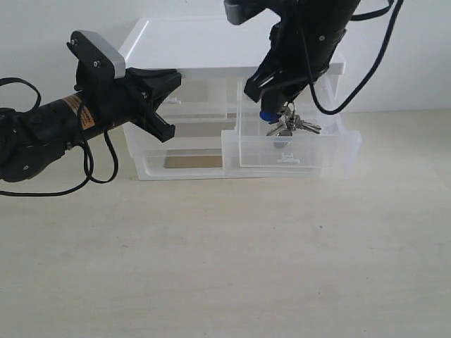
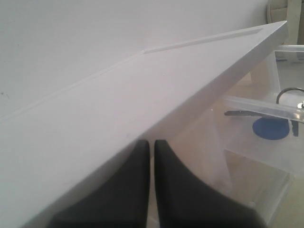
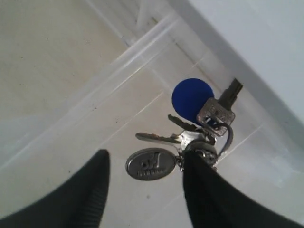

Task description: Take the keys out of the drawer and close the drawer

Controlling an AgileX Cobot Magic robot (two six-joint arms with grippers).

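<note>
From across the table, the white cabinet (image 1: pixel 197 42) stands against the wall with the drawer (image 1: pixel 352 141), the right one of its top pair, pulled out. I count three drawers, two small above one wide, though the cloudy plastic makes that hard to be sure of. The right gripper (image 1: pixel 276 105) reaches down into the open drawer from above, which looks like the only way in. The keys (image 1: pixel 292 127), one bunch, show inside the drawer just under its tips. The left gripper (image 1: pixel 165 102) waits at the cabinet's left front, well apart from the drawer, probably keeping clear until it is time to push the drawer shut.

From the left wrist, the left gripper (image 2: pixel 152 145) shows two fingers with only a slit between them and nothing held. It points along the cabinet top (image 2: pixel 142 104). Past it, the blue of the keys (image 2: pixel 270 128) shows through the drawer wall (image 2: pixel 247 102).

From the right wrist, the right gripper (image 3: pixel 147 159) has its two fingers (image 3: pixel 199 190) partly open. They straddle the keys (image 3: pixel 199 128) on the drawer floor (image 3: pixel 142 199), set to close on them. One oval fob (image 3: pixel 149 164) lies between the fingers. The ring touches one fingertip; I cannot tell whether it is hooked there. There is one blue cap (image 3: pixel 192 99), and I make out at least three key blades.
</note>
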